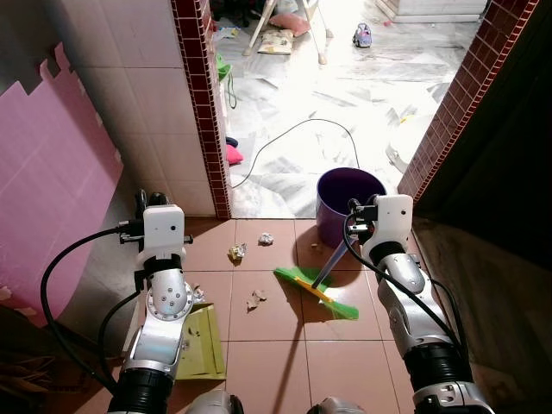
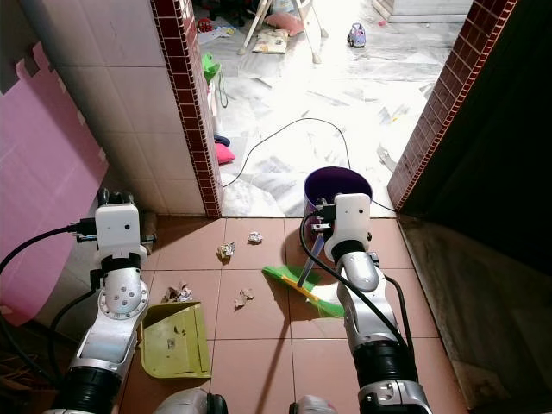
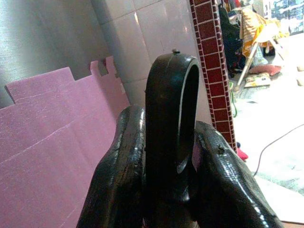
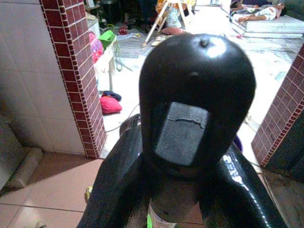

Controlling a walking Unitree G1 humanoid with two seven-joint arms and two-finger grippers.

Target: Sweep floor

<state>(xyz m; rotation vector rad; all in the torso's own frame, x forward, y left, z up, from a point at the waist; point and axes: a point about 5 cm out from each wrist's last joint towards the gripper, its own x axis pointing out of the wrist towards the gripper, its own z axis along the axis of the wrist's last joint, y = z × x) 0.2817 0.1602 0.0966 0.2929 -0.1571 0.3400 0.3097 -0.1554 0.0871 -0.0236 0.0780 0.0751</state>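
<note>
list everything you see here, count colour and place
broom: 1, green head, on the brown tiles, handle in right gripper
dustpan: 1, yellow-green, on the tiles by the left arm
paper scraps: several, pale, scattered on the tiles
bucket: 1, purple, at the doorway
cable: 1, black, on the marble floor
foam mat: 1, pink, against the left wall
left gripper: shut on the dustpan's black handle
right gripper: shut on broom handle

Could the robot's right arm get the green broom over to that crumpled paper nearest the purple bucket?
Probably yes. The right end effector is shut on the broom, whose green head rests on the tiles. The crumpled paper lies on open floor beside the purple bucket, nothing between.
</note>
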